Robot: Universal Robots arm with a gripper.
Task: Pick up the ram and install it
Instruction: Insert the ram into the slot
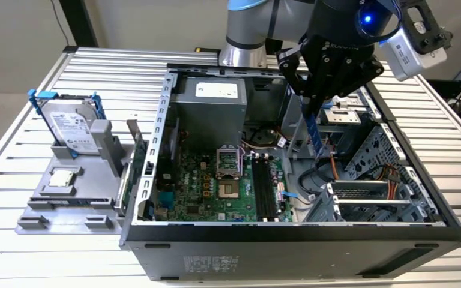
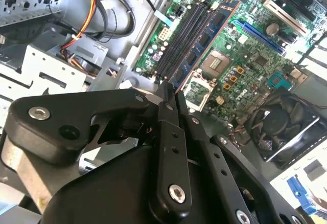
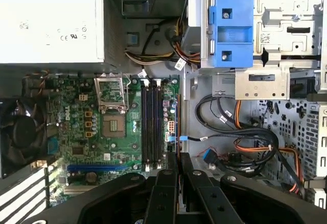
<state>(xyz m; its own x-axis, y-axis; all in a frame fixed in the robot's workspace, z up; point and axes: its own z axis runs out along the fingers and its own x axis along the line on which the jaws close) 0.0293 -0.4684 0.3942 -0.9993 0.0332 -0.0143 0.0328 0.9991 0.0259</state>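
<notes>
- As the frames stand, the gripper [image 1: 316,103] is clamped on the ram [image 1: 319,135], with both fingers pressed flat against the upper end of the strip. Both wrist views show no gap between the fingers and the ram.
- Exterior view: the ram hangs upright below the fingers. Its lower end is inside the opening of the computer case [image 1: 295,231], over the cabling. It sits to the exterior view's right of the memory slots [image 1: 266,186] and apart from them.
- First wrist view: the ram [image 3: 179,127] appears edge-on as a thin line running out from the gripper [image 3: 179,158]. It lies parallel to the memory slots [image 3: 150,124] and just beside them, near the board edge. I judge it is not lined up over a slot, though the viewing angle leaves some doubt.
- Second wrist view: the ram [image 2: 204,45] again runs alongside the memory slots [image 2: 186,35]. No contact is visible.
- All the slots look empty, with no stick seated.
- Progress, my judgement: the pick-up is done and the ram has been carried to the case. The install itself is outstanding, as the ram is neither aligned over a slot nor pressed in.
- The hard drive [image 1: 74,129] and square chip [image 1: 62,178] rest on the grey holder [image 1: 70,201], outside the case and well apart from the gripper.
</notes>
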